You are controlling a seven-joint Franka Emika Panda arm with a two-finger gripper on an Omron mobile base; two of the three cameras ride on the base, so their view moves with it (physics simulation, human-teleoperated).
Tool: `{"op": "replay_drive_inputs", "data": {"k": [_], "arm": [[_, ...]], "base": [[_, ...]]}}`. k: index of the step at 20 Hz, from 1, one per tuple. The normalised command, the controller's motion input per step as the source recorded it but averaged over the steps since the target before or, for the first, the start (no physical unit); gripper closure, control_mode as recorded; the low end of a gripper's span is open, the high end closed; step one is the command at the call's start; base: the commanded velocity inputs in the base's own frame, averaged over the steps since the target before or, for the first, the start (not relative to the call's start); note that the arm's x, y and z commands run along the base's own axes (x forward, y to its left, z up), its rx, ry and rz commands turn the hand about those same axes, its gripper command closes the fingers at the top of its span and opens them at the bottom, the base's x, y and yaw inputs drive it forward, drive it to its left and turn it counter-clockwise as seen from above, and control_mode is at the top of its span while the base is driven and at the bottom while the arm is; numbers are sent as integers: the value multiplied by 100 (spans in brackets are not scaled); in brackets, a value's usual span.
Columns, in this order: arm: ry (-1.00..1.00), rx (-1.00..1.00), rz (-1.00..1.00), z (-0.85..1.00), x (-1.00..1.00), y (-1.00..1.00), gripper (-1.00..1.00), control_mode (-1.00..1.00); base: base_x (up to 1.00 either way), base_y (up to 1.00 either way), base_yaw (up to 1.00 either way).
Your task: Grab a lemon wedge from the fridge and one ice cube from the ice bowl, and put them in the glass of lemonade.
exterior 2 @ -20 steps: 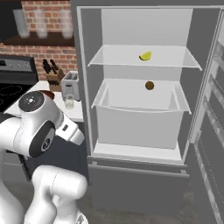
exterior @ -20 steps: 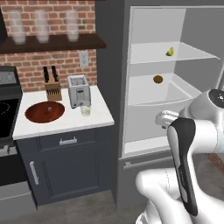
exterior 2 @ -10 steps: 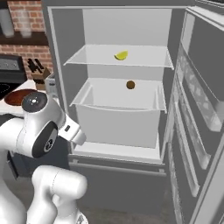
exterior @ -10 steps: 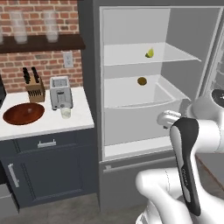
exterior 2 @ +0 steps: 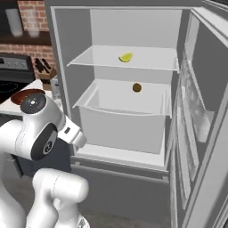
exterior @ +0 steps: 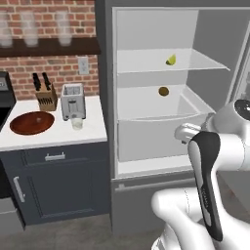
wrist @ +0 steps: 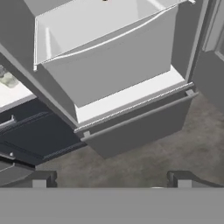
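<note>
The base has rolled right, so the open fridge [exterior: 146,122] now stands squarely ahead and the wedge [exterior: 171,60] on its upper shelf comes nearer to reach. The bowl [exterior: 32,122] and glass [exterior: 76,122] sit on the counter [exterior: 93,134] at left. The hand [wrist: 111,178] hangs low before the fridge's bottom drawer, fingers wide apart, holding and touching nothing.

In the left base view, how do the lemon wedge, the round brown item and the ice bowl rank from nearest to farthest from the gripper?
1. round brown item, on the fridge's lower shelf, above the gripper.
2. lemon wedge, on the upper shelf.
3. ice bowl, far left on the counter.
</note>
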Motion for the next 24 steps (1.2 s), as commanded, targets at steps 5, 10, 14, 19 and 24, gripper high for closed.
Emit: {"op": "replay_drive_inputs", "data": {"k": [5, 10, 14, 19, 24], "arm": [[0, 0, 0, 0, 0, 0, -100, 100], [0, 0, 0, 0, 0, 0, -100, 100], [0, 0, 0, 0, 0, 0, -100, 100], [0, 0, 0, 0, 0, 0, -100, 100], [0, 0, 0, 0, 0, 0, -100, 100]], "base": [[44, -53, 12], [59, -30, 7], [73, -2, 1], [89, 0, 0], [71, 0, 0]]}}
